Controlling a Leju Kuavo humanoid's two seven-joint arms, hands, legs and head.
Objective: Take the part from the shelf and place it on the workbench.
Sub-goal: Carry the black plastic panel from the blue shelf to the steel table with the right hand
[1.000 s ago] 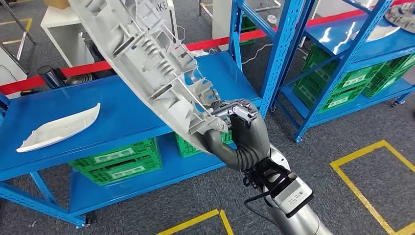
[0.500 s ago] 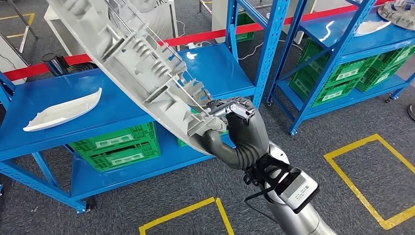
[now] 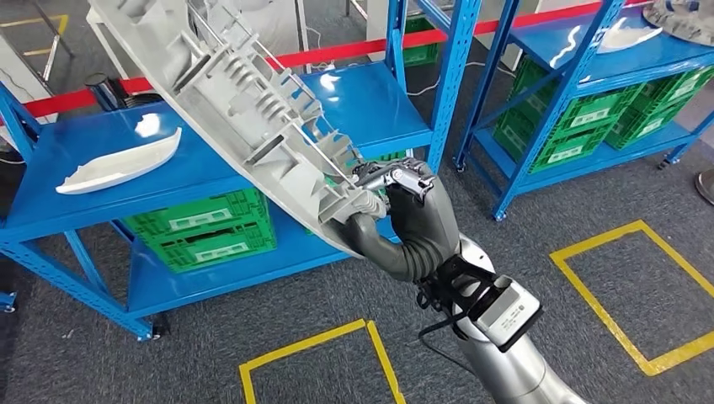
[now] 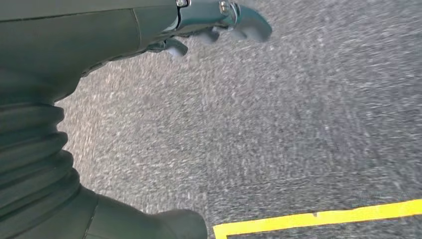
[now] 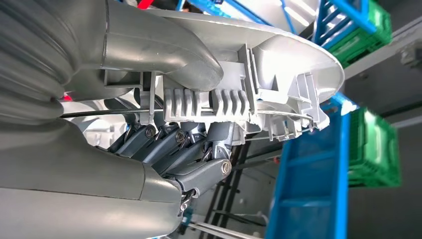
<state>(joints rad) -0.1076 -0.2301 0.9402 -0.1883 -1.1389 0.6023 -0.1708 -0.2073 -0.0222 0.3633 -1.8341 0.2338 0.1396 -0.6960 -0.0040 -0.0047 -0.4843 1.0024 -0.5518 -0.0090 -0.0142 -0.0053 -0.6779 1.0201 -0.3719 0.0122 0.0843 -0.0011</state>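
Note:
A long grey plastic part [image 3: 227, 101], ribbed on its inner side, slants up to the upper left in the head view. My right hand [image 3: 412, 215] grips its lower end, in front of the blue workbench [image 3: 59, 198]. In the right wrist view the thumb [image 5: 164, 50] lies over the part [image 5: 278, 64] and the dark fingers [image 5: 164, 149] curl under its ribs. My left hand [image 4: 219, 20] hangs above grey carpet with its fingers apart and nothing in them.
A white curved part [image 3: 118, 164] lies on the left of the workbench top. Green crates [image 3: 202, 231] sit on its lower level. A second blue rack [image 3: 589, 50] with green crates stands to the right. Yellow lines [image 3: 640, 295] mark the carpet.
The whole scene has slid up in the head view, so the camera has moved. The right hand keeps the same hold on the grey part.

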